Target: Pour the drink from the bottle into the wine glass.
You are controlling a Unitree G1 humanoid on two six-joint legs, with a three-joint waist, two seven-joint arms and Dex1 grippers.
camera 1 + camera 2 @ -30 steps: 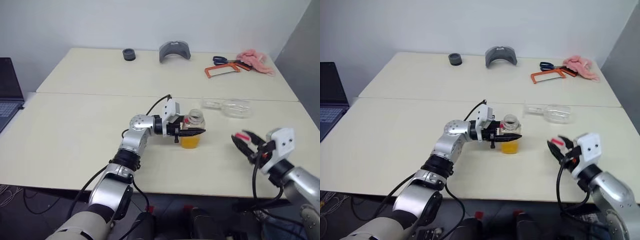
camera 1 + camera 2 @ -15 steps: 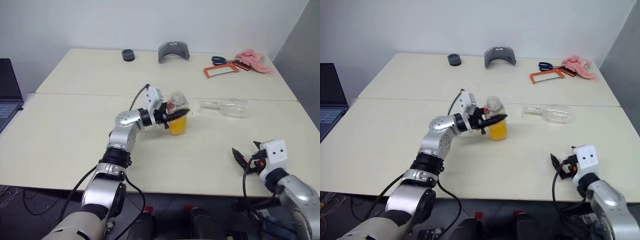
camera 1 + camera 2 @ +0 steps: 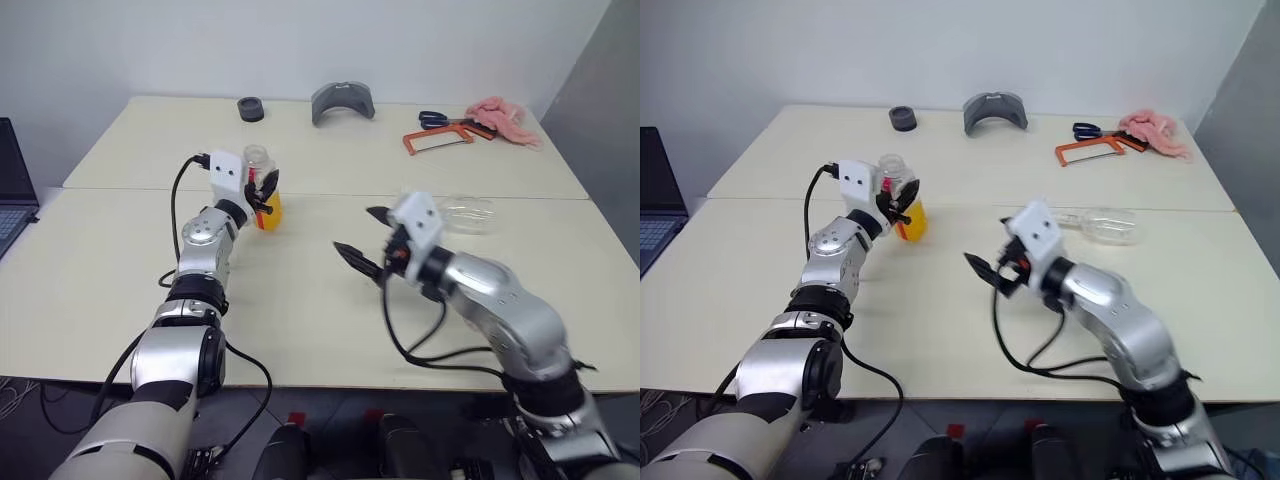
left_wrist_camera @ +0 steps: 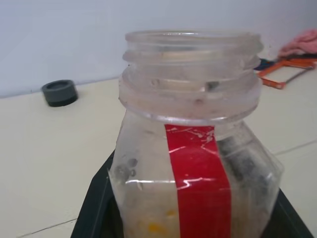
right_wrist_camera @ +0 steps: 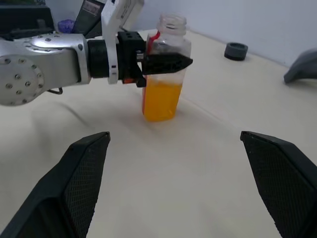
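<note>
Now the left gripper point(image 5: 166, 62) is clamping the uncapped bottle point(image 3: 262, 187) upright, fingers closed on it – orange drink point(image 5: 161, 101) sitting low inside. Right gripper point(image 3: 362, 235) is hovering mid-table, fingers spread wide. Wine glass point(image 3: 462, 214) is lying on the table point(image 3: 120, 270).

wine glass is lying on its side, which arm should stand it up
Right. The right gripper is open and nearer the wine glass; the left gripper is shut on the bottle.

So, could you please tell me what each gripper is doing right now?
Left gripper: closed on the bottle.
Right gripper: open, holding nothing.
</note>
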